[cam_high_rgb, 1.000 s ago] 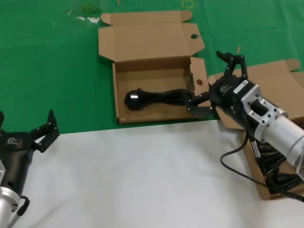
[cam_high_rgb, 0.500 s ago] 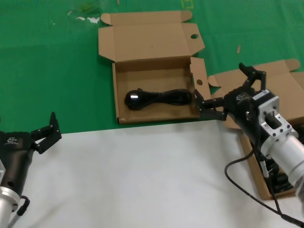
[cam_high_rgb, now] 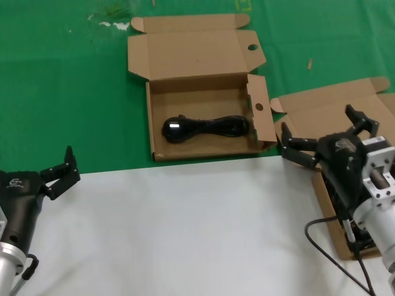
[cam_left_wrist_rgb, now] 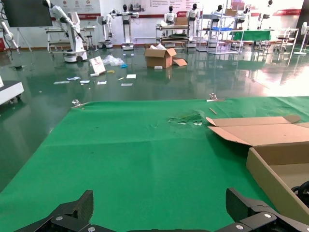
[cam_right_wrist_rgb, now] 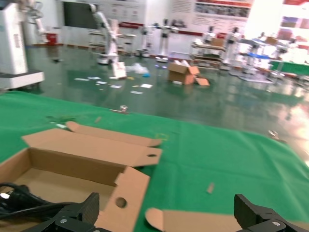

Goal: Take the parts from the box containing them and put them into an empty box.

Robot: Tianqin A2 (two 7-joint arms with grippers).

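One part, a black coiled cable (cam_high_rgb: 207, 127), lies in the box with round-holed flaps (cam_high_rgb: 185, 61), the task's empty box, at the middle back. The same cable shows as (cam_right_wrist_rgb: 19, 200) in the holed box (cam_right_wrist_rgb: 72, 164) of the right wrist view. The plain-flapped box (cam_high_rgb: 327, 108) containing parts stands at the right. More black cables (cam_high_rgb: 360, 238) show in it, mostly hidden under my right arm. My right gripper (cam_high_rgb: 321, 126) is open above that box's far-left corner, holding nothing. My left gripper (cam_high_rgb: 34, 161) is parked open at the near left.
A green mat (cam_high_rgb: 62, 74) covers the far half of the table and a white sheet (cam_high_rgb: 185, 228) the near half. The holed box's right flap (cam_high_rgb: 262, 114) stands up close to my right gripper. Small scraps (cam_high_rgb: 111, 23) lie at the far left.
My right gripper has drawn back to the right, from the right end of the holed box to above the plain-flapped box, staying open. The cable stays in the holed box. The left arm is unmoved.
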